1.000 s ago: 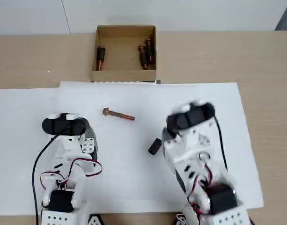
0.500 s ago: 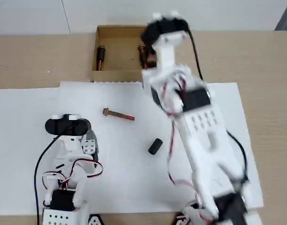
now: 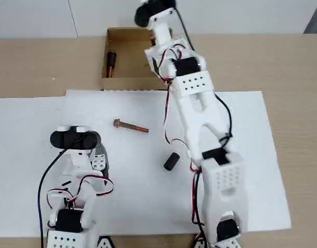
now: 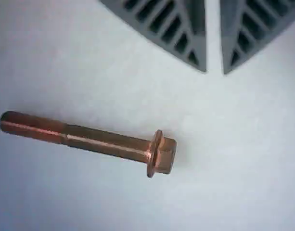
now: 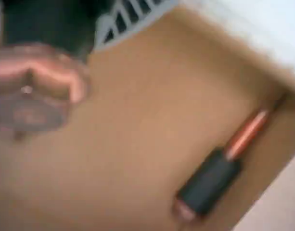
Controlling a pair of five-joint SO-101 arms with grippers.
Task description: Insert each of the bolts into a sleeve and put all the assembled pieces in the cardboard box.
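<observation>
A copper bolt (image 3: pixel 131 126) (image 4: pixel 89 142) lies loose on the white paper. A short black sleeve (image 3: pixel 171 161) lies apart from it, nearer the arms. My left gripper (image 3: pixel 99 150) (image 4: pixel 213 71) hovers just short of the bolt's head, shut with only a thin slit between its grey fingers. My right arm stretches out over the cardboard box (image 3: pixel 132 82) (image 5: pixel 137 144). Its gripper (image 3: pixel 157 62) is shut on an assembled bolt and sleeve (image 5: pixel 36 91), seen blurred and close. Another assembled piece (image 3: pixel 111 63) (image 5: pixel 214 178) lies in the box.
White paper (image 3: pixel 34 129) covers the table in front of the box. The right arm hides the box's right side. Bare wooden table (image 3: pixel 261 62) lies to either side of the box.
The right arm swung from beside the loose sleeve out to the box. The left arm has barely shifted. Bolt and sleeve have not moved.
</observation>
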